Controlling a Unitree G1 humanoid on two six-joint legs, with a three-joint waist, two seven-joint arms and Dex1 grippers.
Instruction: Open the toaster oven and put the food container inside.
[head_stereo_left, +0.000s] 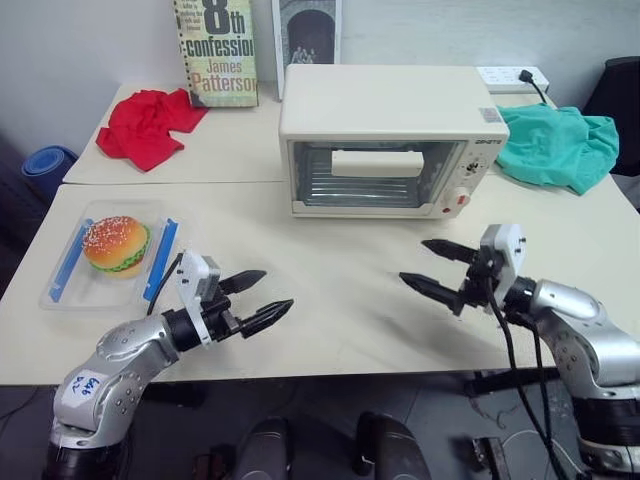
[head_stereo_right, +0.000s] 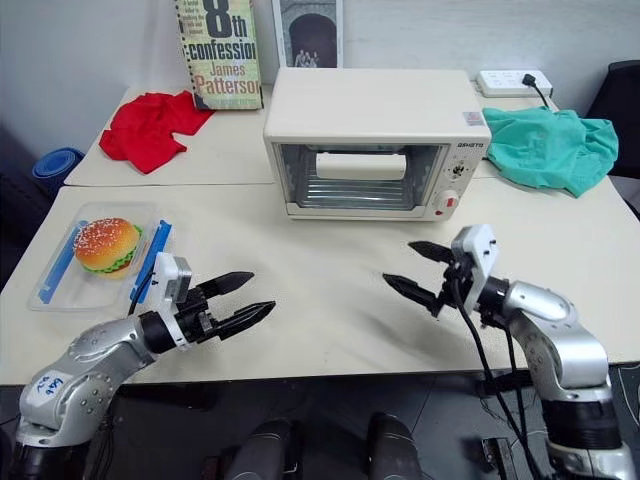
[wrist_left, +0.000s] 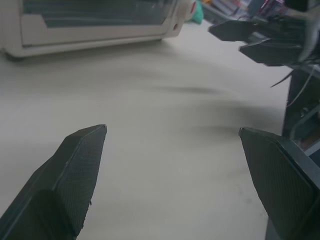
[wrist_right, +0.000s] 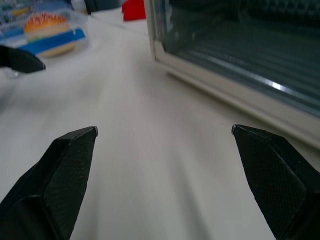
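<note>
A boxy cream-white toaster oven (head_stereo_left: 385, 140) stands at the far middle of the pale tabletop (head_stereo_left: 340, 300), its glass door shut, the cream bar handle (head_stereo_left: 377, 163) across the glass and a red knob (head_stereo_left: 462, 199) low on its right side. At the table's left edge lies the shallow clear plastic food container (head_stereo_left: 108, 253) with blue side clips, holding a toy sesame-bun burger (head_stereo_left: 115, 244). The left gripper (head_stereo_left: 254, 299), black fingers spread wide and empty, hovers just right of the container, pointing toward the table's middle. The right gripper (head_stereo_left: 432, 268), likewise wide apart and holding nothing, hovers in front of the oven's right end, pointing left. Behind the oven lie a crumpled red cloth (head_stereo_left: 148, 125) at left, a teal cloth (head_stereo_left: 555, 145) at right, an upright paperback book (head_stereo_left: 215, 50) and a white power strip (head_stereo_left: 512, 77).
</note>
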